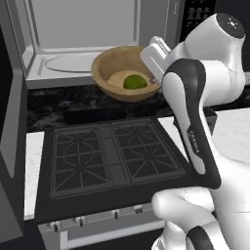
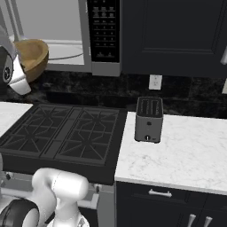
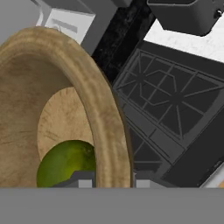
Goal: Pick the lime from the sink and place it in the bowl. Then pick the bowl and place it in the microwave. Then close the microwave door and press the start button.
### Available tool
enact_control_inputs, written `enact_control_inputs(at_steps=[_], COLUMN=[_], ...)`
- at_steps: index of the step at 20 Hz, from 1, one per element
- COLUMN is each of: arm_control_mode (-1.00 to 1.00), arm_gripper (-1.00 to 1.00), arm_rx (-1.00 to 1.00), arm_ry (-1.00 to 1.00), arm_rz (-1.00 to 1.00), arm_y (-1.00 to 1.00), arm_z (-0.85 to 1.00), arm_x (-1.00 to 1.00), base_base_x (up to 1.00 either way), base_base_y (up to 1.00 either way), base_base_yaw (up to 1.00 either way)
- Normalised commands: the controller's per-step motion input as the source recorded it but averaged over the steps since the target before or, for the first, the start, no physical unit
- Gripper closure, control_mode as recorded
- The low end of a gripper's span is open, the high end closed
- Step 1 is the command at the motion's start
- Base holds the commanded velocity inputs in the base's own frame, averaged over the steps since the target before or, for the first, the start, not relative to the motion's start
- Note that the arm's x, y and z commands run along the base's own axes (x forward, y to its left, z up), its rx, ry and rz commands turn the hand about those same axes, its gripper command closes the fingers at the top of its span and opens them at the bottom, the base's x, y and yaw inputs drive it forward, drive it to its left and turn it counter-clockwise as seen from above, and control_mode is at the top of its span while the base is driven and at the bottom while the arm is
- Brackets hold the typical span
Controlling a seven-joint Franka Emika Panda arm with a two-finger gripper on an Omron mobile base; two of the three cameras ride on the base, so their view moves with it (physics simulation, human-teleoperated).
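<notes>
Carrying the bowl (image 1: pixel 126 73) toward the microwave (image 1: pixel 73 39) right now, and it's hanging in the air near the upper middle of the left base view, just in front of the open cavity and above the stove (image 1: pixel 112 156). The gripper (image 3: pixel 111 177) is clamped shut on the bowl's rim; in the hand view I can see one finger tip on either side of the wooden wall at the bottom of the frame, so it's a pinch on the edge, not a scoop from below. That explains the tilt: the bowl leans with its opening facing the left base camera, since it's held from one side only.

The lime (image 1: pixel 135 81) sits inside the bowl, rolled down to the low side near the gripped rim (makes sense given the lean). It isn't in the sink anymore, so I'd call the first step done.

The turntable plate (image 1: pixel 68 63) is visible in the pale interior to the left of the bowl, and the microwave door (image 1: pixel 10 122) stands swung wide at the left edge of that view, leaving the way in free. Over in the right base view, the toaster (image 2: pixel 148 119) sits on the counter (image 2: pixel 186 155), well apart from all this.

My guess is the tricky bit ahead is levelling the bowl before setting it down, or the lime could roll out.
</notes>
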Motion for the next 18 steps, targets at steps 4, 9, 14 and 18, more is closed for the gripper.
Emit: enact_control_inputs(at_steps=[4,9,14,18], arm_control_mode=[-1.00,-1.00,-1.00,-1.00], arm_gripper=[1.00,1.00,1.00,1.00], arm_rx=[0.00,0.00,0.00,0.00], arm_ry=[-0.01,-0.03,-0.09,-0.08], arm_rz=[-0.16,-0.12,-0.03,0.00], arm_y=[0.00,0.01,0.18,0.28], arm_z=[0.08,0.04,0.14,0.03], arm_x=[0.87,0.83,0.78,0.74], base_base_x=[0.00,0.00,0.00,0.00], base_base_y=[0.00,0.00,0.00,0.00], base_base_yaw=[0.00,0.00,0.00,0.00])
